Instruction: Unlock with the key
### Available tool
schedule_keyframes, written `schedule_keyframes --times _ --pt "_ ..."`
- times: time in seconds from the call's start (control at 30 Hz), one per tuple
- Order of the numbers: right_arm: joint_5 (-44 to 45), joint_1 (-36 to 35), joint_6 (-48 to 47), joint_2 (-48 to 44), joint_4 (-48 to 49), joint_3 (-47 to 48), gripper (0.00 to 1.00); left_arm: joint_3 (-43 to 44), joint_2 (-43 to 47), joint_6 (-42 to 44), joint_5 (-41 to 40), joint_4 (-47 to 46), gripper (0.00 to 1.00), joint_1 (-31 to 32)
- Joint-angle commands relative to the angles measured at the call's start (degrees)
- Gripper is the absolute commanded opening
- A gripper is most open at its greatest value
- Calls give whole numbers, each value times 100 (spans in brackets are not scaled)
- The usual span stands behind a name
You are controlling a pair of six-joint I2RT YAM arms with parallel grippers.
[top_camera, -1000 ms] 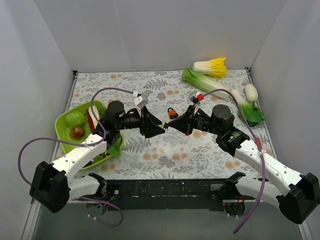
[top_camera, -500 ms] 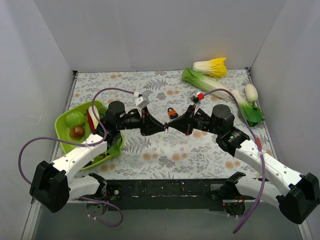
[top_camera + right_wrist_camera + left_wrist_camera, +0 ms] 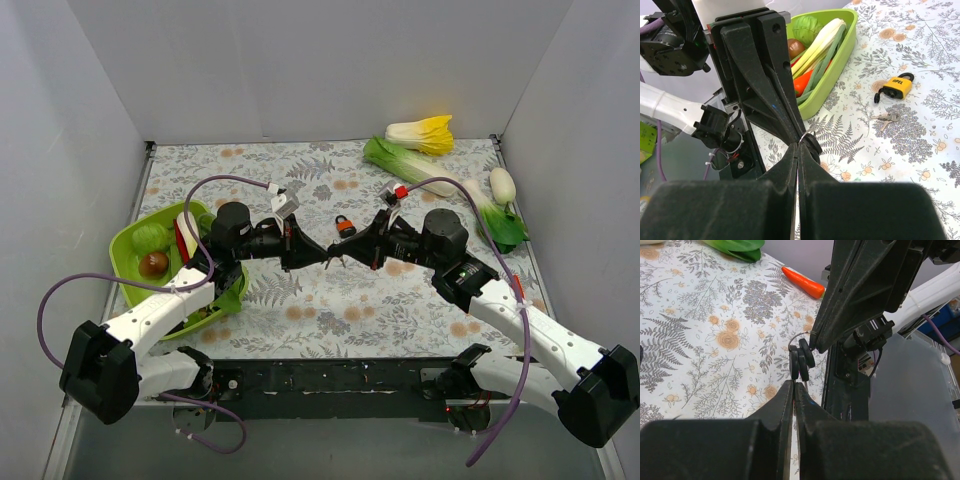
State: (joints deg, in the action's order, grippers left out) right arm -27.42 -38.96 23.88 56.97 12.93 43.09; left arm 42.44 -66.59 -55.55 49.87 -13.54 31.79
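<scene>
Left tool (image 3: 793, 390) pinched together on key (image 3: 801, 362) blade, grip looks thin; right tool (image 3: 797, 149) clamped on same key bunch, mid-air over surface (image 3: 300, 305) centre. Padlock (image 3: 344, 225) at 12 o'clock, apart. Risk: opposing pulls slip blade, bunch drops, or bends.

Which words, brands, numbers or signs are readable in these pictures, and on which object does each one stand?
"OPEL" (first letter uncertain, blurred): black print on the yellow padlock, right wrist view.
In the top view the same print is too small to read.
On the key, no marking can be read.
No other text is visible.
</scene>
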Motion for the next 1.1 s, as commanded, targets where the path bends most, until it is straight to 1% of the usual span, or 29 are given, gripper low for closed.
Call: schedule_keyframes --times 0.0,0.17,0.2,0.27,0.3,0.33,0.4,0.43,0.53,0.6,0.63,0.8,0.93,1.07 --pt "281 20 -129 -2 -71 129 1 -7 155 132 14 78 0 46" --pt "474 55 -322 -28 -422 59 1 291 181 790 -407 939 0 55" --pt "466 64 -357 -37 -449 24 1 379 190 1096 -451 1263 0 73" --pt "369 81 -393 -37 -519 -20 14 458 173 1361 -644 1633 0 117" --pt "325 108 -428 -46 -554 -64 21 537 129 1589 -714 1983 0 143" --pt "221 125 -437 -54 -563 -99 35 581 85 1695 -785 2135 0 230" --pt "80 178 -472 -72 -555 -143 48 634 -46 1854 -1074 2486 0 380" --pt "-52 178 -524 -89 -563 -160 57 704 -100 1977 -1163 2592 0 546" --pt "-359 196 -769 -90 -555 -170 66 792 -292 2092 -1260 2865 0 766" --pt "-535 205 -928 -55 -537 -178 69 836 -398 2118 -1243 3014 0 846" --pt "-771 213 -1007 -37 -528 -178 70 854 -503 2127 -1199 3050 0 907" --pt "-1362 231 -1543 340 -695 -152 70 942 -662 2145 -935 3165 0 987" --pt "-1976 249 -1676 631 -844 -187 67 942 -636 2145 -865 3164 0 996" --pt "-2206 249 -1737 763 -827 -345 63 951 -619 2145 -725 3165 0 996"
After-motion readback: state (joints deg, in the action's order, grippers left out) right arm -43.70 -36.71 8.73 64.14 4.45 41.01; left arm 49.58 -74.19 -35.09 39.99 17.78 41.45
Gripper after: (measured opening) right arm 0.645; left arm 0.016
